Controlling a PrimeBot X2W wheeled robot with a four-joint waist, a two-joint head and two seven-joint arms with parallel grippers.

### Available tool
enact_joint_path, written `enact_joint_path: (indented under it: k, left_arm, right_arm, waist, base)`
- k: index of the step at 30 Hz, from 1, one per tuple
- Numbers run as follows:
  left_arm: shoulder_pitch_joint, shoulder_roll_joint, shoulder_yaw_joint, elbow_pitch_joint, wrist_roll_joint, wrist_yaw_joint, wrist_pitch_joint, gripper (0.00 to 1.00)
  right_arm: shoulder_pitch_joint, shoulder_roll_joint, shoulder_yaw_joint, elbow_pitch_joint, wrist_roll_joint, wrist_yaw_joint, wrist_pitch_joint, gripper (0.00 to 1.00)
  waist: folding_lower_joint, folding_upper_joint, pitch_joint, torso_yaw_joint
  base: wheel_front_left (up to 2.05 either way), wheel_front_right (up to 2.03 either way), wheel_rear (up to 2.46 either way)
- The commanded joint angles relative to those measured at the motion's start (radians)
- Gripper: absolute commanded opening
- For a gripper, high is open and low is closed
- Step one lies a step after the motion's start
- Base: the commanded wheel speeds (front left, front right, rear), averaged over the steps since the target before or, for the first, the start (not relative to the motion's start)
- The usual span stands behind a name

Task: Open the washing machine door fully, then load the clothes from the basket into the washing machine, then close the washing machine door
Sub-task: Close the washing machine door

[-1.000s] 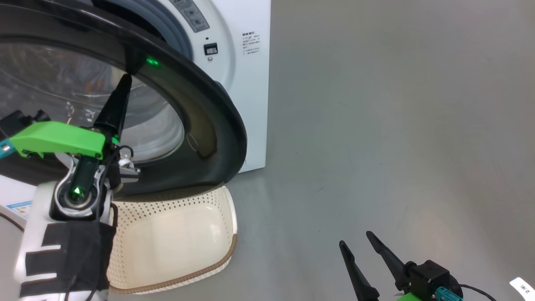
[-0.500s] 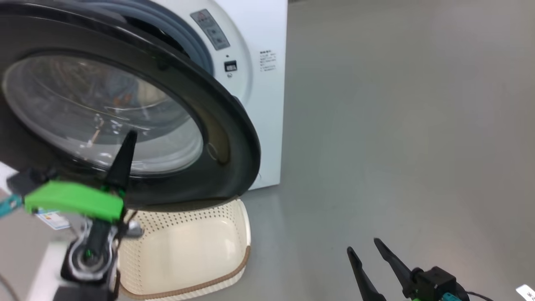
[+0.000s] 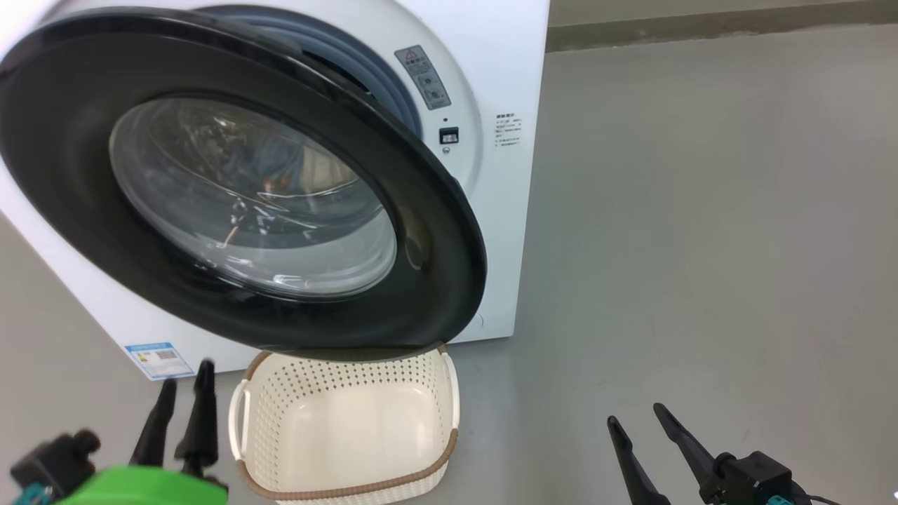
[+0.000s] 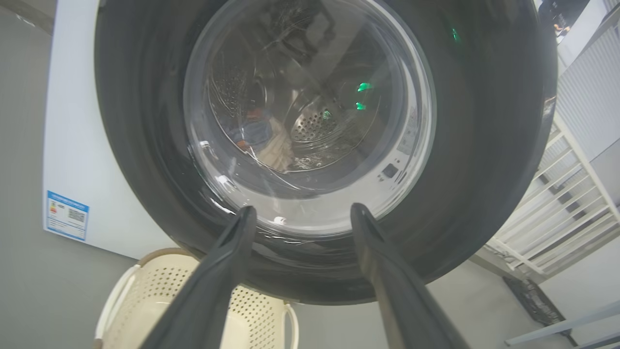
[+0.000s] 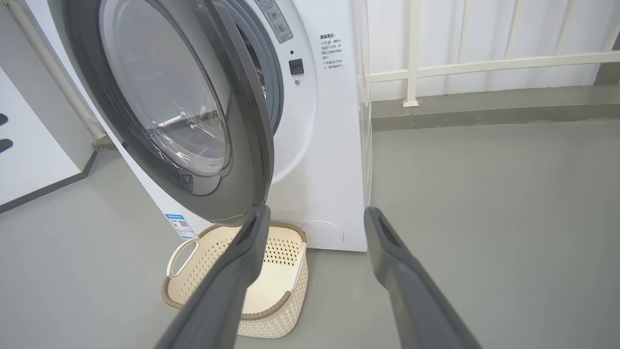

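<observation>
Loading judged done: basket (image 3: 337,382) empty, just right of left hand (image 3: 186,382). Clothes (image 4: 259,138) lie in drum, seen through glass ahead of left hand. Washing machine door (image 3: 421,231) ajar above basket, touched by neither hand. Left to do: push door shut. Left hand parted, empty. Right hand (image 3: 637,415) parted, empty, well right of basket. Count: one washing machine (image 3: 505,70), one door, one basket, one clothes bundle, two hands.

The door (image 3: 435,280) hides the back rim of the basket (image 3: 337,393), the clothes (image 4: 259,138) are a murky smear through the glass (print's anyone's guess), and the sticker (image 3: 158,359) text is too tiny.
</observation>
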Motion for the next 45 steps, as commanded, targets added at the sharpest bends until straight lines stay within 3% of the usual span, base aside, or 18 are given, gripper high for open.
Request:
enact_joint_path:
  k: [1, 10, 15, 21, 28, 29, 30, 32, 45]
  left_arm:
    - [0.007, 0.025, 0.053, -0.024, 0.067, 0.016, -0.016, 1.0]
    - [0.195, -0.098, 0.226, -0.106, 0.419, 0.04, -0.021, 1.0]
    - [0.267, -0.161, 0.302, -0.14, 0.59, 0.027, -0.021, 1.0]
    - [0.278, -0.188, 0.335, -0.138, 0.638, 0.002, -0.021, 1.0]
    - [0.268, -0.192, 0.351, -0.127, 0.619, -0.007, -0.021, 1.0]
    - [0.268, -0.192, 0.35, -0.125, 0.614, -0.007, -0.021, 1.0]
    - [0.267, -0.192, 0.35, -0.123, 0.604, -0.007, -0.021, 1.0]
    - [0.266, -0.192, 0.349, -0.124, 0.605, -0.008, -0.021, 1.0]
    - [0.258, -0.192, 0.343, -0.123, 0.567, -0.007, -0.021, 1.0]
  right_arm:
    - [-0.006, -0.005, 0.021, -0.028, -0.003, 0.002, -0.006, 1.0]
    - [0.0, -0.004, 0.004, -0.031, -0.004, 0.002, -0.006, 1.0]
    - [0.005, -0.005, -0.01, -0.032, -0.001, 0.002, -0.006, 1.0]
    - [0.006, -0.009, -0.018, -0.035, -0.002, 0.002, -0.006, 1.0]
    - [0.002, -0.007, -0.012, -0.031, -0.001, 0.002, -0.006, 1.0]
    - [0.001, -0.006, -0.012, -0.03, 0.0, 0.002, -0.006, 0.78]
    - [-0.001, -0.006, -0.012, -0.029, 0.002, 0.002, -0.006, 0.43]
    - [-0.003, -0.005, -0.012, -0.027, 0.004, 0.002, -0.006, 0.0]
    - [-0.027, -0.008, -0.025, -0.016, 0.003, 0.002, -0.006, 0.0]
  waist:
    - [0.0, 0.0, -0.007, 0.01]
    - [0.0, 0.0, -0.032, 0.018]
    - [0.0, 0.0, -0.046, 0.022]
    - [0.0, 0.0, -0.049, 0.032]
    - [0.0, 0.0, -0.046, 0.03]
    - [0.0, 0.0, -0.045, 0.029]
    - [0.0, 0.0, -0.044, 0.028]
    - [0.0, 0.0, -0.043, 0.025]
    - [0.0, 0.0, -0.028, 0.03]
  base:
    - [0.0, 0.0, 0.0]
    - [0.0, 0.0, 0.0]
    - [0.0, 0.0, 0.0]
    - [0.0, 0.0, 0.0]
    - [0.0, 0.0, 0.0]
    - [0.0, 0.0, 0.0]
    - [0.0, 0.0, 0.0]
    - [0.0, 0.0, 0.0]
    - [0.0, 0.0, 0.0]
